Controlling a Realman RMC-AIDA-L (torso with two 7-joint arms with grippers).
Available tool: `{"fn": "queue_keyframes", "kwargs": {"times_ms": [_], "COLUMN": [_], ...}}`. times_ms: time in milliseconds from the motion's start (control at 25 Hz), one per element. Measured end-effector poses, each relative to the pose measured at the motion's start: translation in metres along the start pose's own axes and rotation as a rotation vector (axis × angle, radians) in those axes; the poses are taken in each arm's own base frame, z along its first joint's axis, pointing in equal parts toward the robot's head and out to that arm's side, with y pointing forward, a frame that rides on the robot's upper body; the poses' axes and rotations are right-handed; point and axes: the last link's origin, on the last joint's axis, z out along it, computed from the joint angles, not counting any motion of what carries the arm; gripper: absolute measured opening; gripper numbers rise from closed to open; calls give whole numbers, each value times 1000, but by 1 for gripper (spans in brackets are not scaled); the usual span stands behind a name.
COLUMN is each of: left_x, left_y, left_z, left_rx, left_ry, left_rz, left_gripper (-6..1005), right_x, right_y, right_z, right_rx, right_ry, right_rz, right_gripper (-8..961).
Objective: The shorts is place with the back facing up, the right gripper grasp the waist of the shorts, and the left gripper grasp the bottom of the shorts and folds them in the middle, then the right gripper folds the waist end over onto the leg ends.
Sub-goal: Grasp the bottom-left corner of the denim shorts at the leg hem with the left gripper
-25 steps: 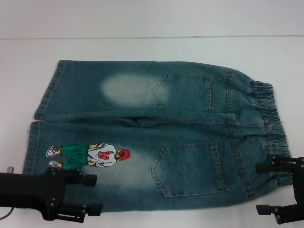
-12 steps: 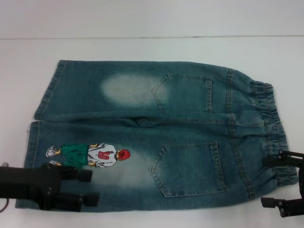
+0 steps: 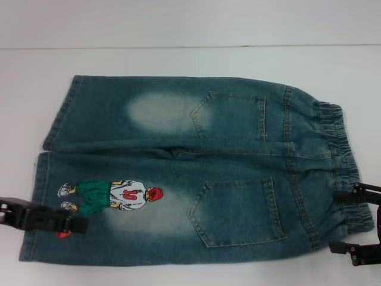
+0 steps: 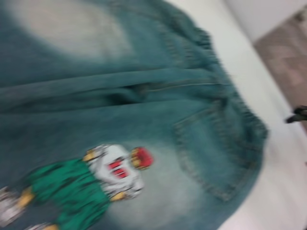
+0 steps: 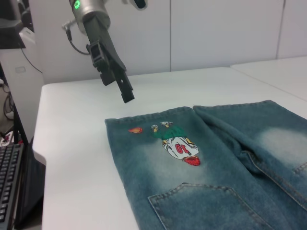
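Blue denim shorts [image 3: 178, 173] lie flat on the white table, back pockets up, with a cartoon print [image 3: 119, 196] on the near leg. The elastic waist [image 3: 342, 155] is at the right and the leg hems [image 3: 38, 196] at the left. My left gripper [image 3: 80, 224] hovers over the near leg's hem end, beside the print, and shows as one dark bar. The right wrist view shows the left gripper [image 5: 125, 93] above the table just off the hem. My right gripper [image 3: 348, 220] stands open at the near corner of the waist, its fingers either side of the band's edge.
The white table [image 3: 178, 59] extends beyond the shorts on all sides. A small red mark [image 3: 62, 234] sits on the denim near the left gripper. Off the table's near edge are a keyboard [image 5: 9, 177] and cables.
The left gripper has drawn back toward the left, from mid-leg to the hem end, and now shows as one bar instead of two spread fingers. The right gripper shifted slightly right.
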Motion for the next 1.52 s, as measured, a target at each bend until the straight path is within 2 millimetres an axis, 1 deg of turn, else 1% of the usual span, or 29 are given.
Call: {"fn": "queue_keyframes", "kwargs": {"times_ms": [160, 280, 640, 840, 1120, 1520], "left_x": [4, 7, 8, 9, 12, 12], "left_y": [-6, -13, -28, -29, -28, -28], "left_z": [-13, -19, -18, -10, 1, 5], "left_rx": [117, 216, 394, 421, 430, 448], "left_ry": [-36, -70, -173, -228, -257, -275], "left_rz": [-98, -169, -291, -299, -298, -311], "left_gripper": [858, 859, 859, 859, 859, 859], "right_x": [1, 2, 1, 0, -1, -1], "right_y": [0, -1, -1, -2, -4, -6], "right_z": [0, 0, 0, 0, 1, 0], "right_rx": [5, 8, 10, 10, 12, 15], "right_ry": [3, 6, 7, 7, 8, 13], "right_rz": [0, 2, 8, 4, 0, -4], "right_gripper": [921, 920, 920, 920, 919, 919]}}
